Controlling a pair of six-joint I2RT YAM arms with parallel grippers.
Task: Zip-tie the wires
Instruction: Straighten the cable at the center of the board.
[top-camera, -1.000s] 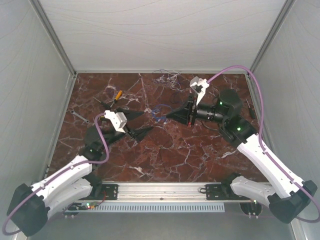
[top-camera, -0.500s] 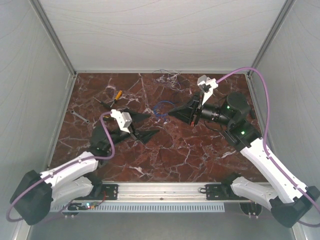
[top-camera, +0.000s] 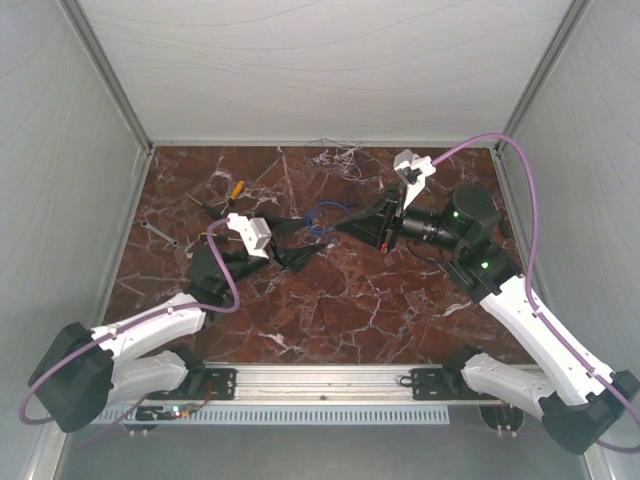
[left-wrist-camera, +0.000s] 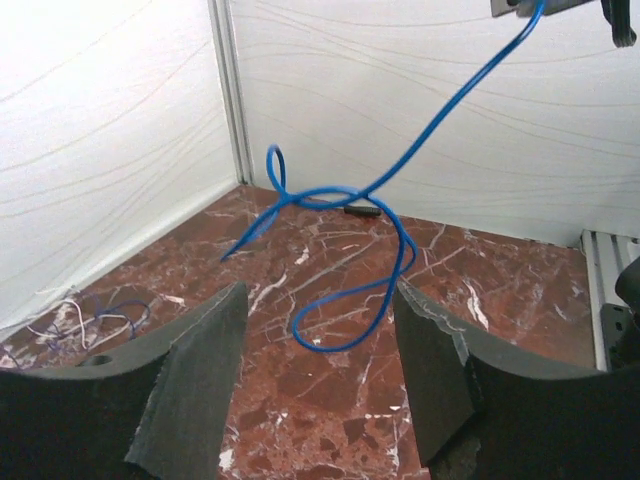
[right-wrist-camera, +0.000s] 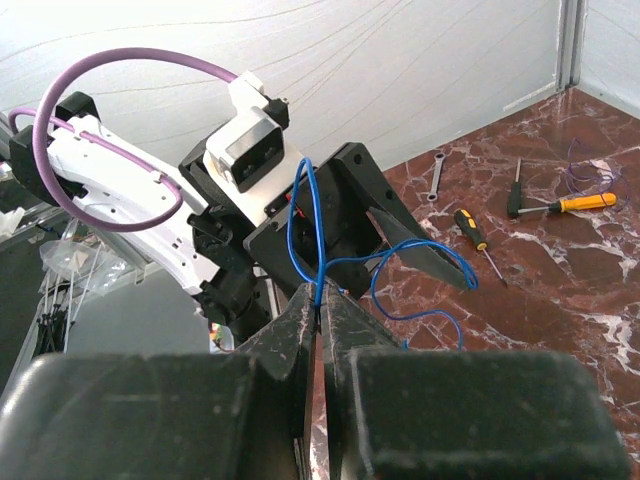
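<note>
The wires (top-camera: 335, 155), a small loose bundle of hair-thin whitish strands, lie at the far edge of the dark red marble table (top-camera: 400, 300), just beside the white back wall and apart from both arms. Near the left wall a small grey wrench (top-camera: 158, 233) and an orange-handled screwdriver (top-camera: 237, 188) rest on the marble, leaving the near-left corner bare. The left arm reaches low from its base towards the centre; the left gripper (top-camera: 310, 236) points right with its jaws apart, nothing between them. Just ahead of it hangs a thin blue wire (left-wrist-camera: 455, 100), looped and curling in the air over mid-table. The right gripper (right-wrist-camera: 318, 295) is clamped on that wire, pointing left. The right arm's elbow rises near the right wall, with bare marble beneath.
</note>
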